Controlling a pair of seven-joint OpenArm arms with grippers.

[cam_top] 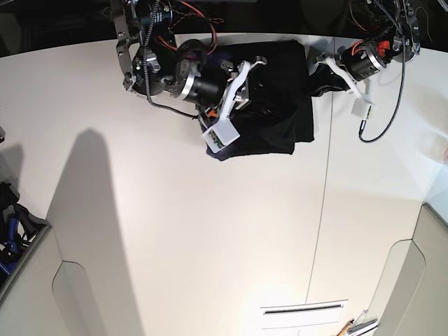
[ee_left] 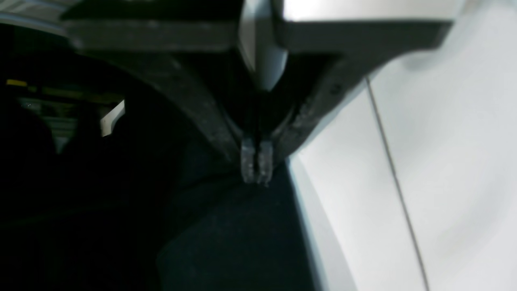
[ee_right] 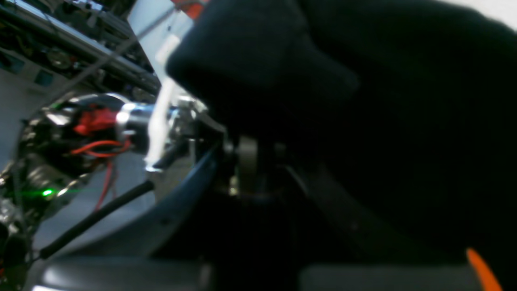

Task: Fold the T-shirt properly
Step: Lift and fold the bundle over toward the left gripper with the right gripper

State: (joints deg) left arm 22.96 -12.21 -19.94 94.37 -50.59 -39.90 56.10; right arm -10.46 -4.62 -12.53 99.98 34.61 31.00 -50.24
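The table (cam_top: pixel 175 259) is white and smooth, with a thin dark seam (cam_top: pixel 320 210) running down its right part in the base view. A long, soft grey shadow (cam_top: pixel 91 189) falls across its left part. The black T-shirt (cam_top: pixel 280 140) is held crumpled above the table by both grippers in the upper middle of that view, left of the seam and near it, with folds and an uneven lower edge. Low on the right, a pale, narrow strip (cam_top: pixel 304 314) outlined in dark shows at the table's near end.
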